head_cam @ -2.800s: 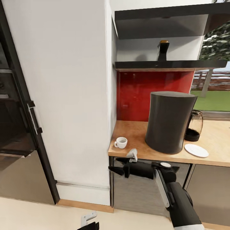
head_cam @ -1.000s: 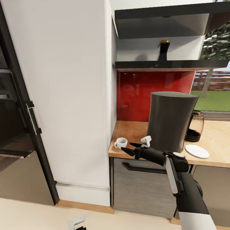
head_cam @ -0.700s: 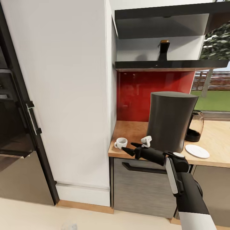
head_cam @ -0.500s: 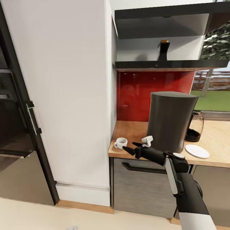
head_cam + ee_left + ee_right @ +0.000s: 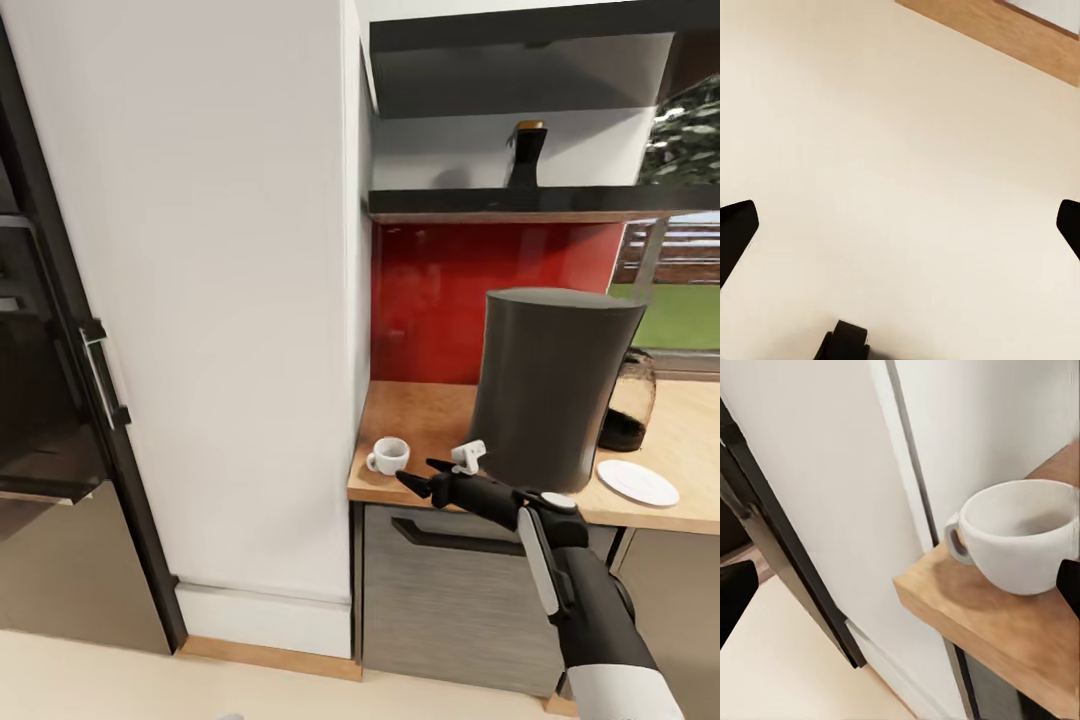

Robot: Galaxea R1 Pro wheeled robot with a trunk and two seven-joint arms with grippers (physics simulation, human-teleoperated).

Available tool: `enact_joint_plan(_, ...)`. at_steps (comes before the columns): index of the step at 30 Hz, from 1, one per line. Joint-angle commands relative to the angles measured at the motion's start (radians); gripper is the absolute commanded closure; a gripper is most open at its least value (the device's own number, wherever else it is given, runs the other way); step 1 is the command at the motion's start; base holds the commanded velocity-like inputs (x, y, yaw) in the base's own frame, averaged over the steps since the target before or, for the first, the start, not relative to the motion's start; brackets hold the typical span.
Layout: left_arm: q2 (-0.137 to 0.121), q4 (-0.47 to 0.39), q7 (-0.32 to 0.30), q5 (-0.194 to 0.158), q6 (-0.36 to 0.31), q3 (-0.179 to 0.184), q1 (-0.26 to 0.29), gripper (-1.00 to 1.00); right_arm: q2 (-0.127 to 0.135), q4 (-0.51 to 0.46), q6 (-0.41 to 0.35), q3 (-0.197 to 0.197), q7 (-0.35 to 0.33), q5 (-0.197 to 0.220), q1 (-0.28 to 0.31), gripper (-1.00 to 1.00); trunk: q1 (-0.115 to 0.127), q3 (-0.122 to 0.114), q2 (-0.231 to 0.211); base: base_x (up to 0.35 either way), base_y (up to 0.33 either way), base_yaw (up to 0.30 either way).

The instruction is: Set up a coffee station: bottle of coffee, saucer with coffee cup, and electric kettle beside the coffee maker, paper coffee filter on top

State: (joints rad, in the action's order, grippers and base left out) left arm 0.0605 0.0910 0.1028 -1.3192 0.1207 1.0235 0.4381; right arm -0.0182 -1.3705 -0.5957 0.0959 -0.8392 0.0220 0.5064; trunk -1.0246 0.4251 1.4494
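Coffee maker (image 5: 555,385) stands on the countertop (image 5: 430,415). Bottle (image 5: 526,155) remains on the shelf above it. Cup (image 5: 388,456) sits left of it, saucer (image 5: 638,482) right, unpaired. Right gripper (image 5: 418,478), fingers apart, nears the cup; left gripper (image 5: 900,225) spread, empty.

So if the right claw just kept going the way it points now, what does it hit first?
Most likely the coffee cup. The right claw is open and aimed at it along the countertop edge; in the right wrist view the cup sits at the right edge, by the right finger. Depth is unclear, so it might graze past toward the white cabinet side.
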Motion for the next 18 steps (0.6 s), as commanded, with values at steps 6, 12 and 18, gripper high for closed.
enact_joint_plan(6, 0.001, 0.001, 0.001, -0.003, 0.003, 0.006, 0.001, -1.00, -0.002, 0.019, 0.010, 0.032, 0.017, 0.004, 0.001, -1.00, 0.000, 0.001, 0.001, 0.083, 0.065, 0.000)
enact_joint_plan(12, 0.001, 0.001, 0.001, -0.003, 0.003, 0.006, 0.001, -1.00, -0.004, 0.021, 0.009, 0.034, 0.039, 0.003, 0.001, -1.00, 0.000, 0.001, 0.001, 0.006, 0.005, 0.000)
enact_joint_plan(18, 0.001, 0.000, 0.001, -0.003, 0.003, 0.006, 0.001, -1.00, -0.002, 0.020, 0.009, 0.036, 0.051, 0.004, 0.001, -1.00, 0.000, 0.001, 0.001, 0.000, 0.000, -0.011)
